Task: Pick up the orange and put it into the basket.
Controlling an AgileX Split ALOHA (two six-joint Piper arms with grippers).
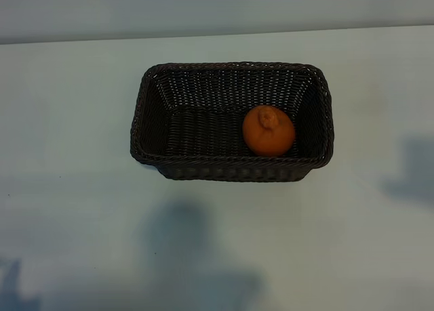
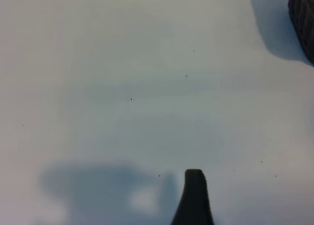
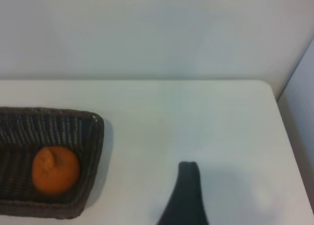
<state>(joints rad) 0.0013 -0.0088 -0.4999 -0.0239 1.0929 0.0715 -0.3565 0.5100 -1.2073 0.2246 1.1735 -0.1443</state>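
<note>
The orange [image 1: 268, 131] lies inside the dark brown wicker basket [image 1: 230, 169], in its right half, stem end up. Neither arm shows in the exterior view; only their shadows fall on the table. In the right wrist view the orange [image 3: 55, 169] sits in the basket [image 3: 96, 137], and one dark fingertip [image 3: 189, 168] of my right gripper hangs over bare table well to the side of it, holding nothing. The left wrist view shows one fingertip [image 2: 195, 176] of my left gripper above bare table, with a corner of the basket [image 2: 304, 19] far off. Both grippers are open.
The basket stands on a white table [image 1: 81, 189] backed by a pale wall [image 1: 203, 9]. In the right wrist view the table's edge [image 3: 280, 118] runs well to the right of the right gripper's fingertip.
</note>
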